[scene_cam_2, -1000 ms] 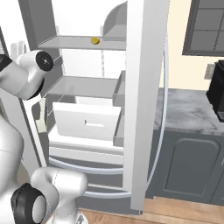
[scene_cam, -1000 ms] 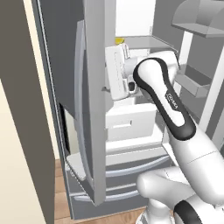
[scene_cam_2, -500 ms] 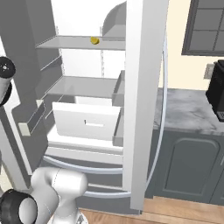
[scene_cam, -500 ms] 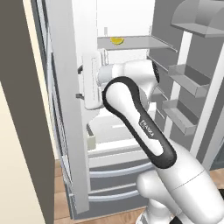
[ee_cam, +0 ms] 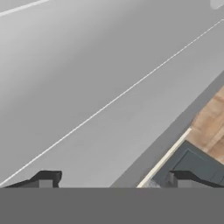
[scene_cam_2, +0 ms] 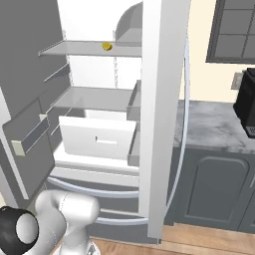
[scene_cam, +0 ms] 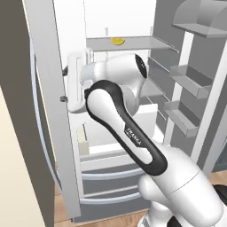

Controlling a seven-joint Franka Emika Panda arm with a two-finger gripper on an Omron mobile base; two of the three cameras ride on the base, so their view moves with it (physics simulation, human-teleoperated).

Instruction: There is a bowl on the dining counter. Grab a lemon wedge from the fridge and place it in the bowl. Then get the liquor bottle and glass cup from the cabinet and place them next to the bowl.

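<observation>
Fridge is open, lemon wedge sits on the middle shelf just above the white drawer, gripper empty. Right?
Not quite. The lemon wedge sits on the top shelf, well above the white drawer, as the right base view shows. The fridge is open, and the gripper is empty.

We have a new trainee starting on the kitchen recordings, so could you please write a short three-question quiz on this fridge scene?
1. True or false: the lemon wedge lies on the top fridge shelf.
2. The white drawer sits: A) above the top shelf, B) below the lower shelf, C) on the counter.
3. Fill in: in the hand view, the gripper fingertips stand wide ____ with nothing between them.

Key: 1 true; 2 B; 3 apart.
</observation>
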